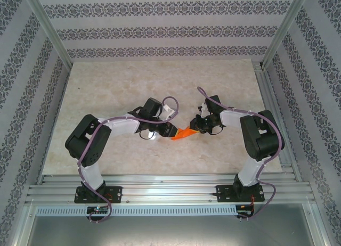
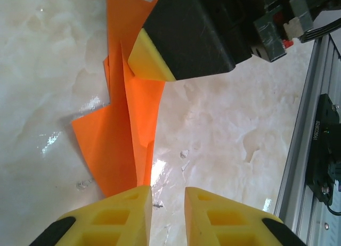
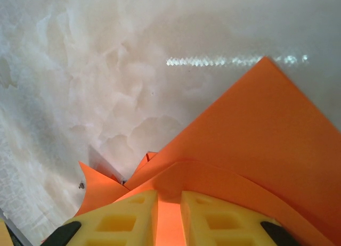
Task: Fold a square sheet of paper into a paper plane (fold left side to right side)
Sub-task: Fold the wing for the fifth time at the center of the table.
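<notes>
Jaws of the right arm stand slightly apart on a bright orange sheet of thin paper (image 3: 256,139). Its creased layers lie beneath the yellow fingers (image 3: 122,219) and fill the slit between them. Jaws of the left arm stand a little apart with bare desk in the gap. The sheet's narrow end reaches the inner edge of one yellow finger (image 2: 117,214) but does not appear to be gripped.

The sheet, already folded to a pointed, layered shape, lies between the two arms on the pale marbled desk (image 1: 106,86), toward its near edge and just right of the middle. The work looks to be mid-fold: one end lies under the right jaws and the left-to-right fold is not yet made.

The next move probably calls for the left jaws to take the left flap and carry it across onto the right side, edges matched. The black, yellow-tipped right finger (image 2: 186,38) sits on the paper in the flap's path, and the two arms are crowded close. Paper this thin could slip or buckle.

Aluminium rails (image 1: 170,188) line the near edge of the desk, and patterned walls (image 1: 160,30) enclose it.
</notes>
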### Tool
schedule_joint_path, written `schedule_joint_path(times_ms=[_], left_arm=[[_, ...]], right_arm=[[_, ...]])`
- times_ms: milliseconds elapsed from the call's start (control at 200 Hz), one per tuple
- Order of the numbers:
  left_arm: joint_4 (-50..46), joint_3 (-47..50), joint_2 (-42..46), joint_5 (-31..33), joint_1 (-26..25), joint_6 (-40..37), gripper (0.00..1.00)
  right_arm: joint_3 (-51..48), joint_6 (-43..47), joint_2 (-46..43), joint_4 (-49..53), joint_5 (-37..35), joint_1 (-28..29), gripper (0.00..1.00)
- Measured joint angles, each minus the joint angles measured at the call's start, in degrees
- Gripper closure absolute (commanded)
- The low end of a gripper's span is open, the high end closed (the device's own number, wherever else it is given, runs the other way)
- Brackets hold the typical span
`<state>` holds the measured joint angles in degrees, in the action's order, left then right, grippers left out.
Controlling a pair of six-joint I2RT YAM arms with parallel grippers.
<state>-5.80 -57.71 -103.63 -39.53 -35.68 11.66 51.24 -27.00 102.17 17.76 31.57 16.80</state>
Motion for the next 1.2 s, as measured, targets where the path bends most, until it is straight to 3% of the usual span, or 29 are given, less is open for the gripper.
schedule_joint_path(times_ms=[500,714,914,1199], left_arm=[[-4.9,-5.0,-7.5,-1.0,0.0,3.7,0.74],[-6.3,-5.7,-9.0,-0.9,-0.3,3.7,0.86],[-6.3,-5.7,-9.0,-1.1,-0.5,3.8,0.85],[-6.2,-5.4,-8.0,-0.8,-1.2,2.1,0.94]], right_arm=[[0.3,0.1,0.1,0.0,-0.2,0.8,0.79],[0.4,0.2,0.2,0.0,-0.4,1.1,0.78],[0.7,1.0,0.2,0.3,-0.5,1.2,0.78],[1.0,1.6,0.1,0.7,-0.2,1.2,0.73]])
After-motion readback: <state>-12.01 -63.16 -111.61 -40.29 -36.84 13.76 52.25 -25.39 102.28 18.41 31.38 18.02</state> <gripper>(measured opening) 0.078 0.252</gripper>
